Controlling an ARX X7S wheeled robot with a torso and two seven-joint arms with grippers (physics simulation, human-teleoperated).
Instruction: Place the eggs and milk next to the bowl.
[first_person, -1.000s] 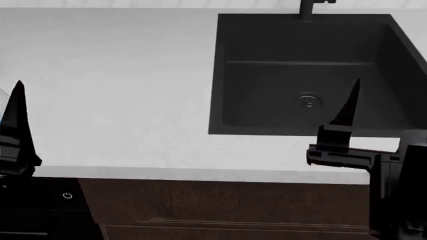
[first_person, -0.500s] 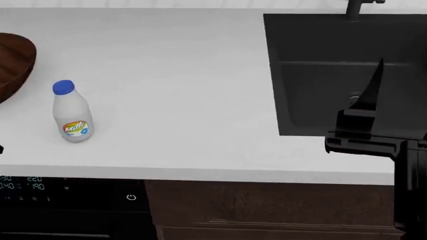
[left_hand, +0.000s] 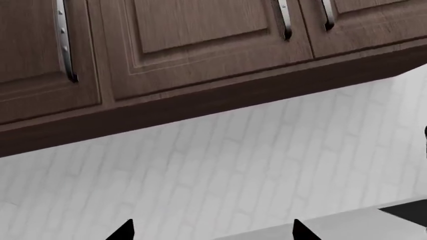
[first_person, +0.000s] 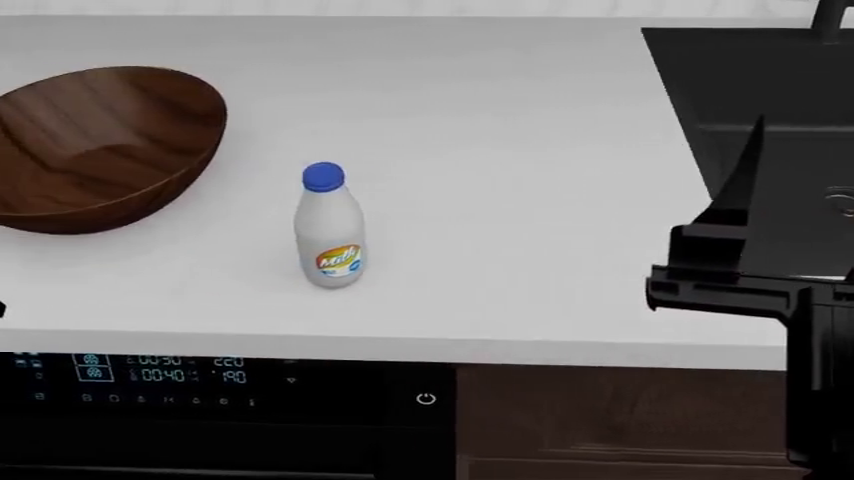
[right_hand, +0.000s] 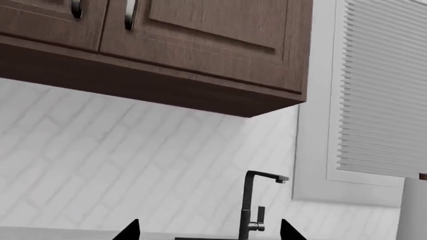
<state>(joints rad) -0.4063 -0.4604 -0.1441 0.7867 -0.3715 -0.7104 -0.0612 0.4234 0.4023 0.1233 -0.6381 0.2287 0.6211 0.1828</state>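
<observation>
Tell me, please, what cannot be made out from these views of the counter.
- Eggs: none shows in any view; where they lie cannot be told.
- Wooden bowl: its left part is cut off by the head view's edge.
- Sink: cut by the right edge and partly hidden by the right end effector.
- Left end effector: only fingertips show in the left wrist view.
- Milk bottle: its label's small print is too small to read.

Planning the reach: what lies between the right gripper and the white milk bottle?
Only bare white countertop, seen in the head view, separates right gripper from bottle.
</observation>
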